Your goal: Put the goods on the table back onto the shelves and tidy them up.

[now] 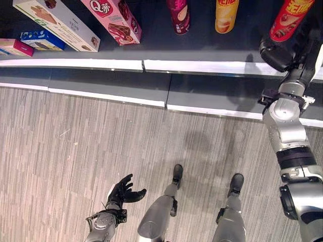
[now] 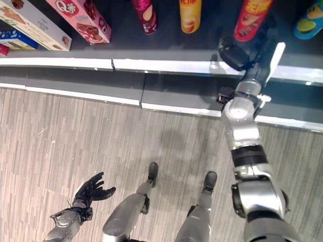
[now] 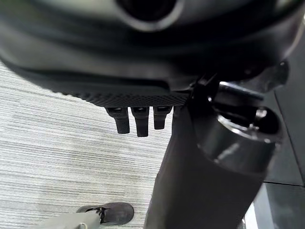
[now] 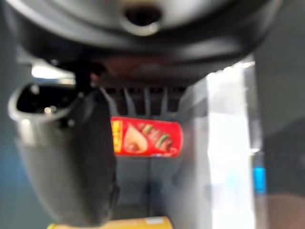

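Grey wood-grain flooring (image 1: 101, 146) runs up to a dark shelf (image 1: 151, 45) edged with a white strip, and goods are lined along that shelf. The right hand (image 1: 276, 53) is raised to the shelf's front edge, just below a red cylindrical crisp can (image 1: 288, 19); in the right wrist view that same can (image 4: 147, 138) shows past the hand's fingers, apart from them, and the fingers look straight with nothing clasped, the thumb standing off to one side. Further along the shelf from the right hand stand a yellow cylindrical crisp can (image 1: 227, 15) and then a dark maroon cylindrical can (image 1: 179, 15). Beyond those lie a pink cardboard snack box (image 1: 112, 19), a long cream cardboard biscuit box (image 1: 55, 22), a small blue packet (image 1: 43, 39) and a small pink packet (image 1: 15, 47). The left hand (image 1: 122, 190) hangs low over the floor, well away from the shelf, its fingers spread loosely and holding nothing.
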`<state>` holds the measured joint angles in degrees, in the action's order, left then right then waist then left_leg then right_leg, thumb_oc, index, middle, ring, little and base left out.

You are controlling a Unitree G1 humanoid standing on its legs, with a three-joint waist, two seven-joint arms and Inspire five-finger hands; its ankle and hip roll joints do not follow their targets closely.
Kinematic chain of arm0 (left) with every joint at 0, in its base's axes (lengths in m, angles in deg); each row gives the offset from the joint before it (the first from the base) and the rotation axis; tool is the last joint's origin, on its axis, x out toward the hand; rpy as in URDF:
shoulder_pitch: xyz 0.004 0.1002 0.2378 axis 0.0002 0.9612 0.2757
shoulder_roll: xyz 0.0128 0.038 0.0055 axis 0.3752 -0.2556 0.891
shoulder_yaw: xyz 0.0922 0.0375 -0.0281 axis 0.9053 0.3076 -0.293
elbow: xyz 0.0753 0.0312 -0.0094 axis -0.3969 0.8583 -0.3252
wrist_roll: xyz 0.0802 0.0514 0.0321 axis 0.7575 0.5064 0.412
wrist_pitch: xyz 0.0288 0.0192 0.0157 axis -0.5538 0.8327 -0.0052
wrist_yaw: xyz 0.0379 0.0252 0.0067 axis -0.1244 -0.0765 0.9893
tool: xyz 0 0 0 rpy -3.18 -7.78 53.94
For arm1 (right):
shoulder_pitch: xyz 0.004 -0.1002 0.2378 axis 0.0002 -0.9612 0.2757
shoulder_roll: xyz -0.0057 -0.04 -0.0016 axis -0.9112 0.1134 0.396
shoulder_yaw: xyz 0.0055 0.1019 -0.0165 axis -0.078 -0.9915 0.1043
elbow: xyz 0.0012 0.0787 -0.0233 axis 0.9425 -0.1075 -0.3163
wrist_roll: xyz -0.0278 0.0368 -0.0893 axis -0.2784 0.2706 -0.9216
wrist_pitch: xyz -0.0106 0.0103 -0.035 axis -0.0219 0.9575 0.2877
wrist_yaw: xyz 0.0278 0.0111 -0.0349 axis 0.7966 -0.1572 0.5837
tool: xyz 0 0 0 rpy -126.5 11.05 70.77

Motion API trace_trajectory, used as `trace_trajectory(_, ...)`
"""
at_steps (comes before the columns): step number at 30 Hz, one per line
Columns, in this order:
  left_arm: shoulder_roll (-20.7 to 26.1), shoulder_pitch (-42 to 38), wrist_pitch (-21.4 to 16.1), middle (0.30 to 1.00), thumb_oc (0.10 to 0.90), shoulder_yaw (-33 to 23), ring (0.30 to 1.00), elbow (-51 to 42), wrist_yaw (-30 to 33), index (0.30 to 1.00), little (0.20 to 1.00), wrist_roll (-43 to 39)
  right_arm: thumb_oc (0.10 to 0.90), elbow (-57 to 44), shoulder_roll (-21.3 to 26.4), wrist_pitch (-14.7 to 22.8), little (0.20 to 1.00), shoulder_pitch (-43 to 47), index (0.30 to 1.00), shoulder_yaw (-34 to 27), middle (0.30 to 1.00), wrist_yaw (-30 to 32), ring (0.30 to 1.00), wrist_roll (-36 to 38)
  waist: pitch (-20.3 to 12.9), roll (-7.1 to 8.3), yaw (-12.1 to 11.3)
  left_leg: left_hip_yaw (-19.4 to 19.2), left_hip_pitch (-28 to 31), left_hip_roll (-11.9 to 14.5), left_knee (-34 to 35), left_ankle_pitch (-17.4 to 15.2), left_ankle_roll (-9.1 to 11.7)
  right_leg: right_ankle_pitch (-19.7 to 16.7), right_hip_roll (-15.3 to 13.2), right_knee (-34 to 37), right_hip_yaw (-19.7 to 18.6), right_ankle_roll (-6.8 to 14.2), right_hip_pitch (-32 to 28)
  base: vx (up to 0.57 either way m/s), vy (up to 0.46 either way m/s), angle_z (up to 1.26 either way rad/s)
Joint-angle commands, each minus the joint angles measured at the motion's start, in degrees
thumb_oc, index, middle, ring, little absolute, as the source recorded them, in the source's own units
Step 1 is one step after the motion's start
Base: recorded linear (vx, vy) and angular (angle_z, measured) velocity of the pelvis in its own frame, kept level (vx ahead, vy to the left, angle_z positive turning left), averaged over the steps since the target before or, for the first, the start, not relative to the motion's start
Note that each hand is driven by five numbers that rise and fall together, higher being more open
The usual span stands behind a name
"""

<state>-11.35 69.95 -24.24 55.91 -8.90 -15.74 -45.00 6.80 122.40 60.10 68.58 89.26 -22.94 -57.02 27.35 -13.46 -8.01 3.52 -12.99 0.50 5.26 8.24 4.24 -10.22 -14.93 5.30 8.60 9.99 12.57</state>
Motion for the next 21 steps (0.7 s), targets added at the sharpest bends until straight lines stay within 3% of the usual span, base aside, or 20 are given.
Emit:
trace_trajectory(1, 3.6, 3.2, -0.5, 0.9, 0.8, -1.2, 0.9, 0.9, 0.8, 0.9, 0.9, 2.0, 0.8, -8.7, 1.3, 7.1, 0.9, 0.8, 0.9, -2.4, 0.9, -0.6, 0.9, -4.7, -4.7, 3.22, -0.3, 2.0, -2.4, 4.3, -2.0, -4.7, 3.4, 9.0, -3.9, -9.3, -1.0, 3.1, 1.1, 0.01, -0.033, 0.07)
trace_trajectory(3, 3.6, 3.2, -0.5, 0.9, 0.8, -1.3, 0.9, 1.1, 0.8, 0.9, 0.9, 2.4, 0.8, -9.7, 0.6, 7.2, 0.9, -0.6, 0.9, -3.1, 0.9, -0.8, 0.9, -4.9, -4.9, 3.58, -0.1, 2.1, -2.0, 4.4, -1.9, -4.7, 3.4, 9.0, -3.8, -9.1, -0.6, 3.1, 0.5, 0.01, -0.013, 0.02)
trace_trajectory(4, 3.2, 3.1, -0.2, 0.9, 0.8, -1.8, 0.9, 2.2, 0.7, 0.9, 0.9, 3.0, 0.8, -11.7, -1.9, 8.4, 0.9, -3.9, 0.9, -4.5, 0.9, -1.7, 0.9, -4.5, -5.9, 4.8, 0.3, 1.9, -1.0, 4.7, -1.8, -4.9, 3.5, 8.8, -3.6, -8.4, 0.0, 3.1, -0.9, 0.04, -0.02, 0.02)
trace_trajectory(9, 2.3, 3.4, 0.4, 0.9, 0.8, -4.2, 0.9, 4.5, 0.9, 0.9, 0.9, 4.3, 0.8, -18.6, -6.3, 9.2, 0.9, -12.8, 0.9, -6.5, 0.9, -3.4, 0.9, -6.5, -8.2, 7.8, 1.5, 1.3, 1.5, 5.9, -1.7, -5.5, 3.7, 8.2, -2.4, -6.3, 0.8, 3.0, -3.7, 0.06, -0.012, 0.0)
trace_trajectory(11, 1.4, 4.2, 1.1, 0.9, 0.8, -7.3, 0.9, 6.4, 0.8, 0.9, 0.9, 5.2, 0.8, -26.1, -9.6, 10.2, 0.9, -22.9, 0.9, -8.8, 0.9, -7.5, 0.9, -5.8, -10.9, 10.76, 3.3, -0.1, 4.4, 7.1, -1.1, -6.1, 3.8, 7.6, -1.4, -4.3, 1.1, 3.0, -6.1, 0.13, 0.012, -0.04)
trace_trajectory(13, 1.0, 4.6, 1.2, 0.9, 0.8, -9.1, 0.9, 7.5, 0.6, 0.9, 0.9, 5.9, 0.8, -30.1, -10.4, 11.1, 0.9, -28.2, 0.9, -9.7, 0.9, -10.9, 0.9, -4.6, -12.4, 12.2, 4.5, -0.9, 5.8, 7.5, -0.8, -6.5, 3.9, 7.2, -1.1, -3.5, 1.1, 3.1, -7.0, 0.12, 0.042, -0.24)
trace_trajectory(14, 0.8, 4.8, 1.0, 0.9, 0.8, -10.7, 0.9, 7.7, 0.4, 0.9, 0.9, 7.0, 0.8, -32.5, -9.9, 11.4, 0.9, -33.5, 0.9, -10.4, 0.9, -15.4, 0.9, -2.0, -13.7, 13.62, 5.8, -1.8, 7.2, 7.9, -0.8, -7.0, 3.9, 7.1, -0.7, -3.3, 0.6, 3.2, -7.8, 0.11, 0.078, -0.3)
trace_trajectory(16, 0.7, 4.7, 0.9, 0.9, 0.8, -11.6, 0.9, 8.4, -0.2, 0.9, 0.9, 7.9, 0.8, -34.3, -10.4, 11.8, 0.9, -37.8, 0.9, -10.6, 0.9, -19.3, 0.9, 1.7, -14.7, 14.72, 6.8, -2.8, 8.7, 7.9, -1.0, -7.9, 3.6, 6.9, -0.8, -3.3, -0.3, 3.3, -8.4, 0.1, 0.108, -0.23)
trace_trajectory(17, 1.0, 4.2, 0.7, 0.9, 0.8, -12.8, 0.9, 8.8, -0.9, 0.9, 0.9, 8.7, 0.8, -35.9, -9.9, 11.6, 0.9, -41.9, 0.9, -11.5, 0.9, -23.2, 0.9, 4.2, -15.6, 15.83, 8.4, -3.8, 10.1, 7.7, -1.9, -9.2, 3.1, 6.6, -1.1, -3.5, -1.4, 3.7, -8.8, 0.07, 0.106, -0.52)
trace_trajectory(18, 1.0, 4.2, 0.6, 0.9, 0.8, -12.8, 0.9, 8.8, -0.9, 0.9, 0.9, 8.7, 0.8, -36.0, -9.9, 11.6, 0.9, -42.0, 0.9, -11.5, 0.9, -23.2, 0.9, 4.3, -15.6, 15.87, 8.2, -3.9, 10.2, 7.7, -1.9, -9.3, 3.0, 6.6, -1.2, -3.5, -1.5, 3.7, -8.9, 0.08, 0.167, -0.57)
trace_trajectory(21, 2.3, 2.8, -0.1, 0.9, 0.8, -13.7, 0.9, 8.3, -0.8, 0.9, 0.9, 9.0, 0.8, -37.0, -9.9, 11.6, 0.9, -45.1, 0.9, -14.4, 0.9, -24.7, 0.9, 6.1, -16.6, 17.36, 11.4, -7.1, 12.5, 6.4, -3.6, -11.9, 1.6, 4.5, -2.1, -4.2, -4.9, 4.9, -7.8, 0.03, 0.168, -0.52)
